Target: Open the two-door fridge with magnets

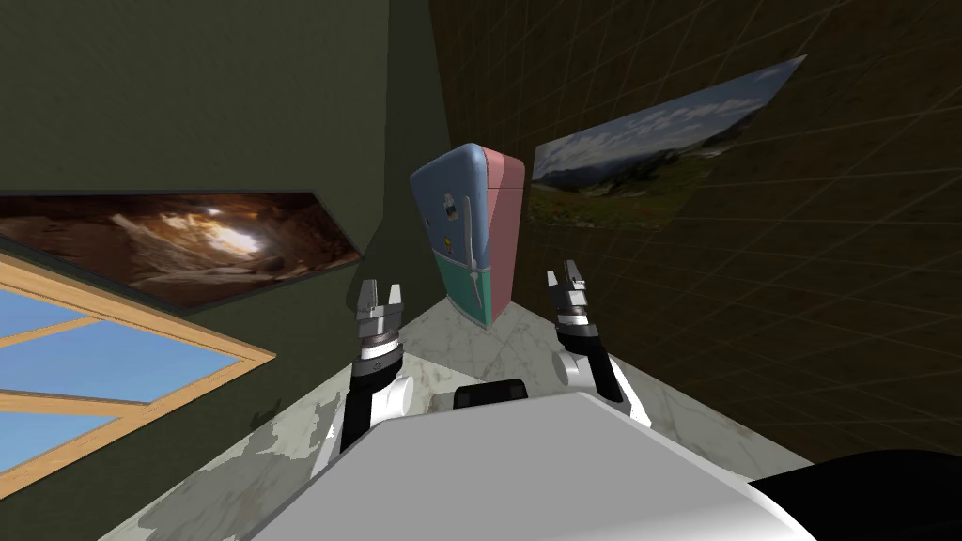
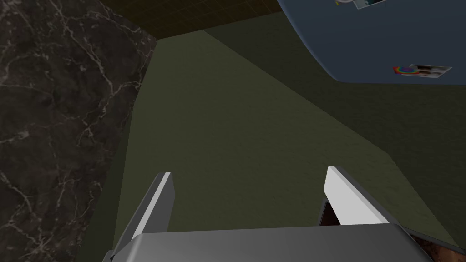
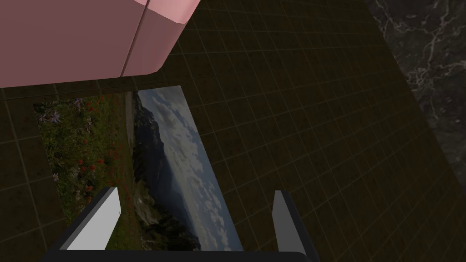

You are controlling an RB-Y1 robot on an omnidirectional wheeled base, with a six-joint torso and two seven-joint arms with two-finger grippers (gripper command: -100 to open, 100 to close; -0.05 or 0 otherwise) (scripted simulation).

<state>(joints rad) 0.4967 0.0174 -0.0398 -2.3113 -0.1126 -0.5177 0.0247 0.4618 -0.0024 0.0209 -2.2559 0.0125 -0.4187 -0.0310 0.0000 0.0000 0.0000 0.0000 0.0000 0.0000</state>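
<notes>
Facing a two-door fridge [image 1: 470, 225] in the far corner, upright on the pale marbled floor [image 1: 526, 343], with an olive wall [image 1: 188, 94] to the left and a dark tiled wall [image 1: 845, 282] to the right. Blue upper door [image 1: 449, 202] above a teal lower door [image 1: 460, 282], pink side panel [image 1: 503, 235] turned to the right; both doors flush with the body, grey handles [image 1: 472, 239] along their right edge. Small magnets [image 1: 451, 207] scattered on the blue door, one with a rainbow patch.

Holding the left gripper [image 1: 381, 291] near and to the left of the fridge, apart from it, fingers spread wide with nothing between them, olive wall beyond. Holding the right gripper [image 1: 563, 274] near and to the right of the fridge, beside the pink side without touching, fingers likewise parted and empty, pointed toward a landscape picture [image 1: 648, 160] on the tiled wall.
</notes>
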